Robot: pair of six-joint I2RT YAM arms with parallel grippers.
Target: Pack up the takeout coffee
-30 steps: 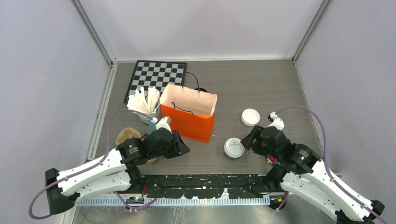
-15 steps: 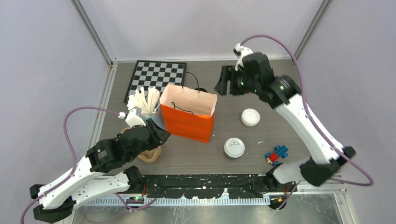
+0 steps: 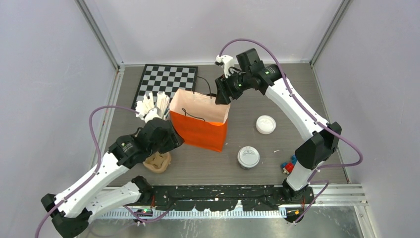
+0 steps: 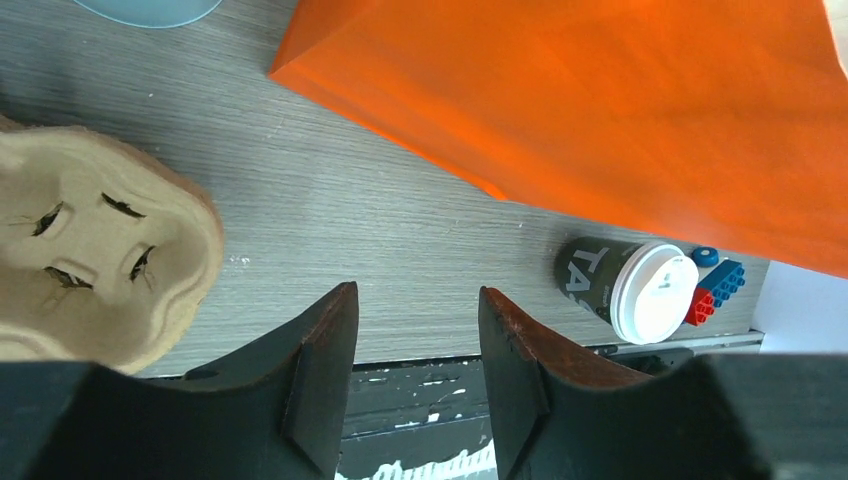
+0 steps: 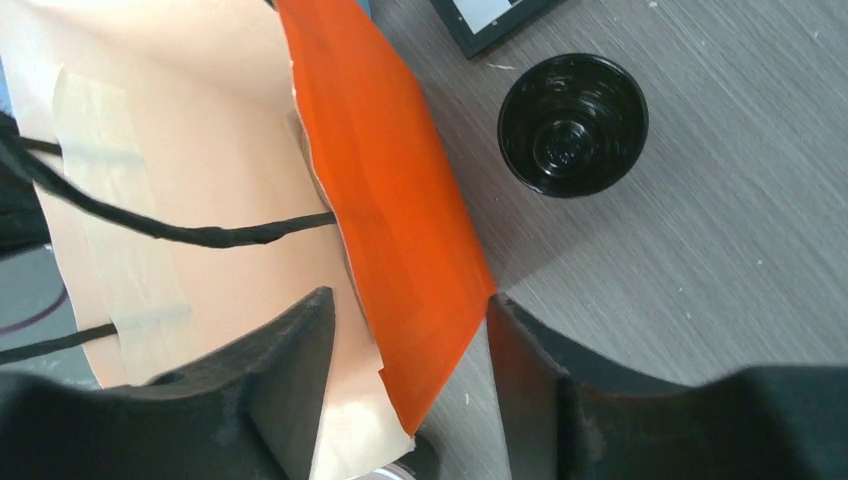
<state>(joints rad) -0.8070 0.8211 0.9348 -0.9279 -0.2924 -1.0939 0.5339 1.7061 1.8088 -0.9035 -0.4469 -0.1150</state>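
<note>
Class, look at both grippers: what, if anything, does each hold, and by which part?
Nothing is held. The left gripper stands open over bare table; the right gripper stands open astride the orange bag's rim.

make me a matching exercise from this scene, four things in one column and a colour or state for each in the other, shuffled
Things:
1 paper bag
2 cup beside the toy bricks
3 cup beside the checkerboard
4 cup carrier

States:
a white lid on
b tan cardboard
c orange, open at the top
d black, no lid

Pairs: 1-c, 2-a, 3-d, 4-b
</note>
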